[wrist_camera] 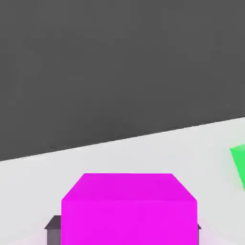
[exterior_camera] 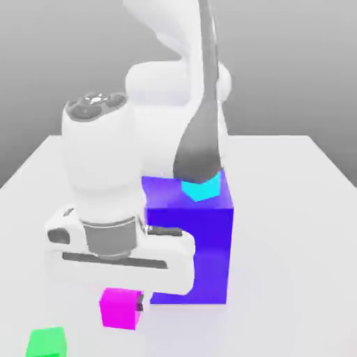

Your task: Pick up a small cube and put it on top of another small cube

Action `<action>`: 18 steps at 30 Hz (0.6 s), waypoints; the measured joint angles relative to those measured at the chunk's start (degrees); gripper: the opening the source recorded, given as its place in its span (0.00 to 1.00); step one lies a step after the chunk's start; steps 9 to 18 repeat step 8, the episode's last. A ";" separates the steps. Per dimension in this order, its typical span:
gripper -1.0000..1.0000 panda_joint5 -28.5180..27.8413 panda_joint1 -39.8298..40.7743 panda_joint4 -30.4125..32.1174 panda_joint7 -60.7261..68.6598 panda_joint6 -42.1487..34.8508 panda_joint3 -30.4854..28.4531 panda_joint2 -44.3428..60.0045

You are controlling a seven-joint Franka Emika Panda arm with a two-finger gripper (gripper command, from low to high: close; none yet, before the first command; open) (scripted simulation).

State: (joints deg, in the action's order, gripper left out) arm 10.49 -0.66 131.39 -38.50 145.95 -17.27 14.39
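Cubes with flat, matte, unmarked faces are what we see: the small magenta cube [exterior_camera: 120, 307] sits clamped between the fingers of the tool [exterior_camera: 123, 307], which is closed on it below the white, rounded hand. We see it held above the tabletop [exterior_camera: 293, 230], near the bright green cube [exterior_camera: 47, 342], which rests apart on the surface toward the exterior view's left. Behind stands a big blue-violet block [exterior_camera: 199, 244] with sharp edges, and a cyan cube [exterior_camera: 201, 187] lies on its top face. We see a smooth, pale grey tabletop and a plain grey backdrop. From the hand view, the magenta cube [wrist_camera: 129, 210] is close, the green cube [wrist_camera: 238, 165] beside it.
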 joint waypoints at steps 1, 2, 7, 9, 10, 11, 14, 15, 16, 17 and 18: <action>0.00 0.52 1.62 -1.35 0.31 0.16 -0.93 2.29; 0.00 1.52 2.76 -2.27 0.97 1.17 -1.20 4.74; 1.00 4.40 5.08 -3.37 2.96 5.08 0.26 10.35; 1.00 4.40 5.08 -3.37 2.96 5.08 0.26 10.35; 1.00 4.40 5.08 -3.37 2.96 5.08 0.26 10.35; 1.00 4.40 5.08 -3.37 2.96 5.08 0.26 10.35; 1.00 4.40 5.08 -3.37 2.96 5.08 0.26 10.35; 1.00 4.40 5.08 -3.37 2.96 5.08 0.26 10.35; 1.00 4.40 5.08 -3.37 2.96 5.08 0.26 10.35; 1.00 4.40 5.08 -3.37 2.96 5.08 0.26 10.35; 1.00 4.40 5.08 -3.37 2.96 5.08 0.26 10.35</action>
